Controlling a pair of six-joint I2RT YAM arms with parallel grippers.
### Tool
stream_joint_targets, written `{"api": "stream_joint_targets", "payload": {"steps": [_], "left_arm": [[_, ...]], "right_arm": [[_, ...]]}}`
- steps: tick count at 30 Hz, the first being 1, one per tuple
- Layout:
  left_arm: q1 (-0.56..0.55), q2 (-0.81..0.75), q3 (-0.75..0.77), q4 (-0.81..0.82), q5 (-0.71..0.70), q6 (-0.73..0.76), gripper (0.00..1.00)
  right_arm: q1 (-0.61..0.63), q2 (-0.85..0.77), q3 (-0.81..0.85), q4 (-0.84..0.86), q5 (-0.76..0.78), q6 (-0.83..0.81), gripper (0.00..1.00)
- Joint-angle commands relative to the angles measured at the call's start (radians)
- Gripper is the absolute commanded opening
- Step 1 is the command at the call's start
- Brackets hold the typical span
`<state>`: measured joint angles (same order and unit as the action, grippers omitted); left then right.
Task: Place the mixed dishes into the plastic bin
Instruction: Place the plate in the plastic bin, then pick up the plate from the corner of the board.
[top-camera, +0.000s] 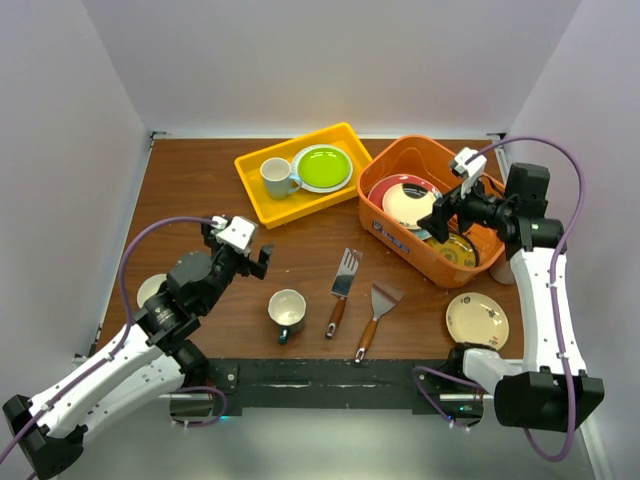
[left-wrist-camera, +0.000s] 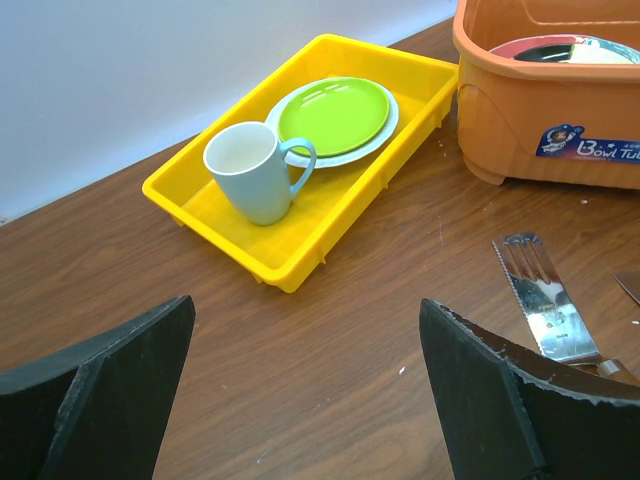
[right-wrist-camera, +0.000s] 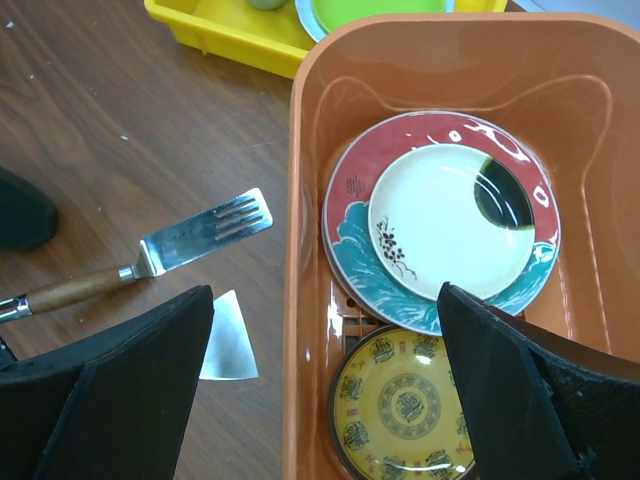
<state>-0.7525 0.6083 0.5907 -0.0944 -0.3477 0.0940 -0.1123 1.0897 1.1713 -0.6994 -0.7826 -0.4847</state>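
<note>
Left gripper (left-wrist-camera: 308, 395) and right gripper (right-wrist-camera: 325, 385) gape empty. The teal mug (top-camera: 287, 312), at the left gripper's five o'clock, looks rigid and chippable: pinch its rim.

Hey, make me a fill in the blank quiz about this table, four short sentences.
The lime green plate lies in the yellow ___.
Inside the orange bin, the patterned plate is ___.
___ spatulas lie beside the teal mug.
The left gripper and right gripper both stand ___.
Missing: tray; yellow; two; open.
</note>
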Motion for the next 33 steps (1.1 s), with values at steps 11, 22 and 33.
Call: {"api": "stream_joint_targets", "payload": {"steps": [11,22,33], "left_arm": [[0.008,0.004,-0.014,0.042,0.007,0.012,1.0],[0.008,0.004,-0.014,0.042,0.009,0.013,1.0],[0.008,0.005,-0.014,0.042,0.012,0.012,1.0]], "right_arm": [[0.0,-0.053,0.011,-0.063,-0.079,-0.091,0.99],[0.0,-0.065,0.005,-0.087,-0.098,-0.112,0.99],[-0.001,-0.076,-0.007,-0.103,-0.096,-0.118,0.99]]}}
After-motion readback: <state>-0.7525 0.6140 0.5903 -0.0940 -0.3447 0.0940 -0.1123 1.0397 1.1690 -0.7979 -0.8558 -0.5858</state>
